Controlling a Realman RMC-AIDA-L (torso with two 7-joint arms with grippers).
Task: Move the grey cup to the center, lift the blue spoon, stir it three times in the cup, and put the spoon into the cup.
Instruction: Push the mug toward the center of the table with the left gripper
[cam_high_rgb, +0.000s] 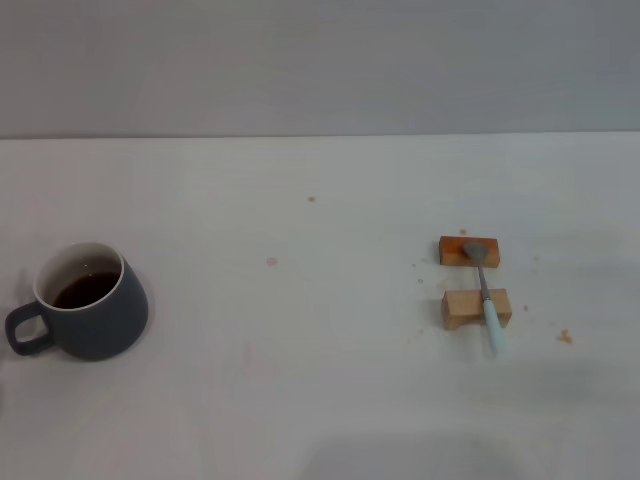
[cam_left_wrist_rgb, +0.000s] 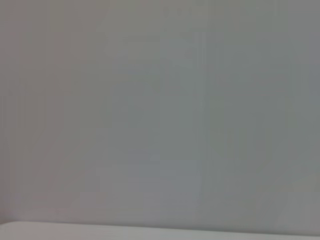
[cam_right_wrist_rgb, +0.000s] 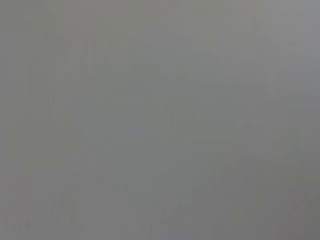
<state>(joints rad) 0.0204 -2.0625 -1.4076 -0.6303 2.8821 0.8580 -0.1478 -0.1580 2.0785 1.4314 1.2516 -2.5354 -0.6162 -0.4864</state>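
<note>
Grippers, left and right: neither appears in any view; both wrist cameras show only blank grey surface, with nothing seen held; how far either is open cannot be told. Item one, grey cup: squat ceramic mug, wider at the base, white inside, standing upright at the left side of the white table, well away from the centre, loop handle turned toward the left edge. Holds dark liquid, so likely moderately heavy, rigid, glazed and slippery, breakable; best taken across the body or by the handle and kept level to avoid a spill. Item two, blue spoon: slim, metal bowl and neck, pale blue handle, lying bridged across two wooden blocks at the right of the table, well apart from the cup. Probably light, stiff, prone to pivot; the raised handle end past the nearer block looks the sensible hold.
</note>
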